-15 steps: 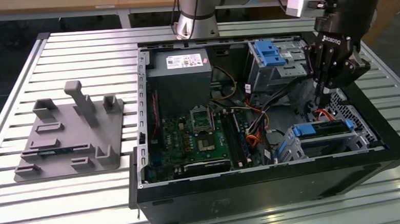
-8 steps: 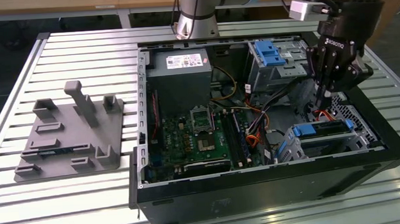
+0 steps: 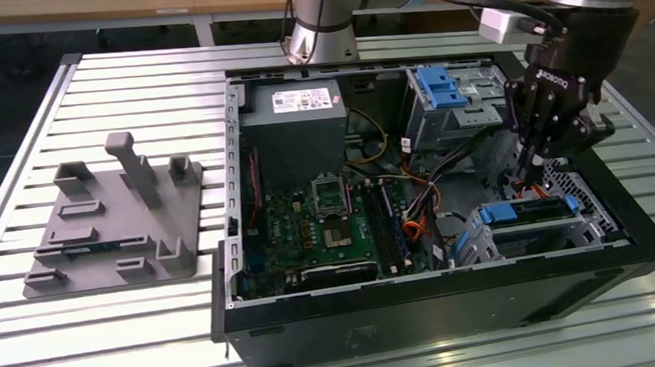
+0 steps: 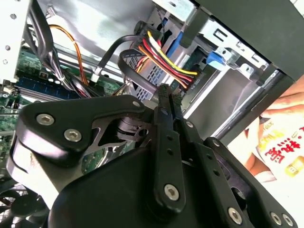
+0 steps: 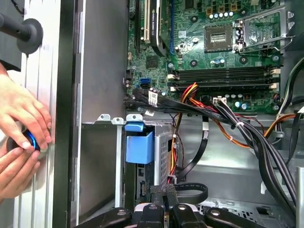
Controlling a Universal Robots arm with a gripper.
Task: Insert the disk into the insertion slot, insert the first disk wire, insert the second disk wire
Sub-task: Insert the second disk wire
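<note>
green motherboard (image 3: 313,222), grey fixture block (image 3: 117,224), slatted table (image 3: 131,84)

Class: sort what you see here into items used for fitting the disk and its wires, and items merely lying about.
In use: gripper, disk, insertion slot, disk wires.
Lying about: grey fixture plate, motherboard, power supply, person's hands.

Gripper (image 3: 525,176) points down at a slight slant from a tilted wrist, its black fingers (image 4: 166,118) pressed together, tips narrowly pinched.
</note>
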